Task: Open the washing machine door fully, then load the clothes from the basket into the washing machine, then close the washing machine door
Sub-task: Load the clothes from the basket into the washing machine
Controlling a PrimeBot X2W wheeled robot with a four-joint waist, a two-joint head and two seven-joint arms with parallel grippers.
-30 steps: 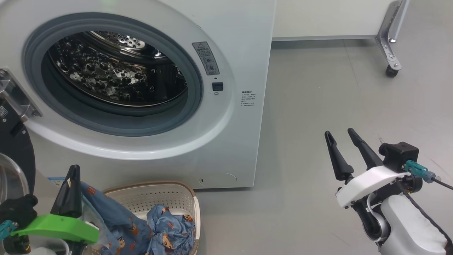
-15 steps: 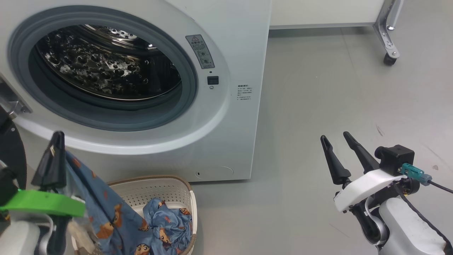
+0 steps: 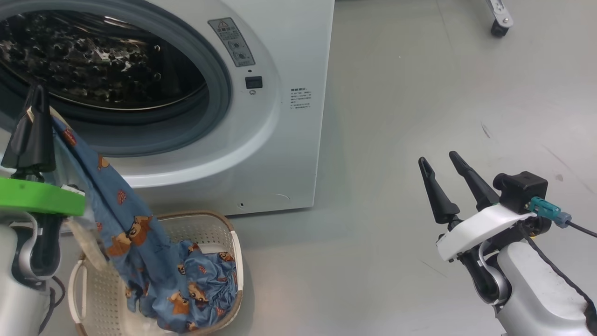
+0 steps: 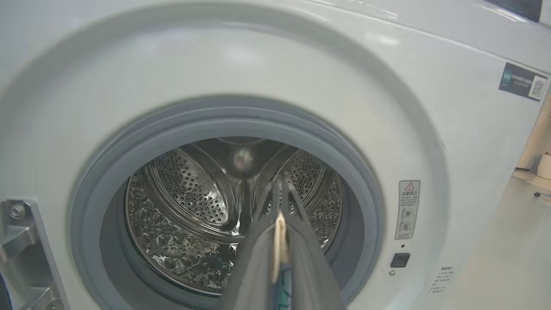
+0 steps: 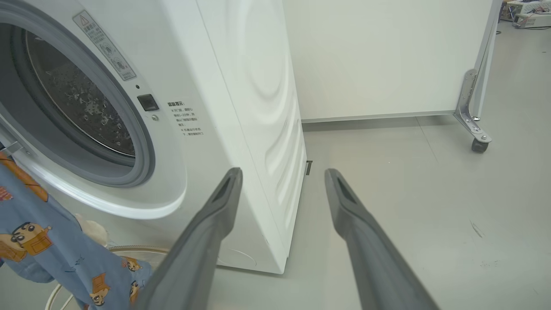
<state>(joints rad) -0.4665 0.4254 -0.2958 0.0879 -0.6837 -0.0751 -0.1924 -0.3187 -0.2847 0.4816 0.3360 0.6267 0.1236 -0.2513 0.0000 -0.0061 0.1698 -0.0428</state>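
My left gripper (image 3: pixel 35 100) is shut on the clothes (image 3: pixel 126 224), a light blue garment with cartoon figures that hangs from its tips down into the basket (image 3: pixel 224 228). The gripper stands in front of the washing machine (image 3: pixel 280 154), level with the lower rim of its open drum. In the left wrist view the shut fingers (image 4: pixel 258 249) pinch cream and blue cloth and point into the steel drum (image 4: pixel 185 215). More blue clothes (image 3: pixel 205 284) lie in the basket. My right gripper (image 3: pixel 440 161) hangs open over the floor at the right. The washing machine door is out of view.
Grey floor (image 3: pixel 410 93) spreads to the right of the machine. A castor (image 3: pixel 498 29) of a wheeled frame stands at the far right, beside a white panel (image 5: pixel 379 60). A metal door hinge (image 4: pixel 21 241) sits left of the drum opening.
My left gripper has risen with the blue garment, pulling it up out of the basket toward the drum opening. The head camera has tilted down. The right gripper has kept its place.
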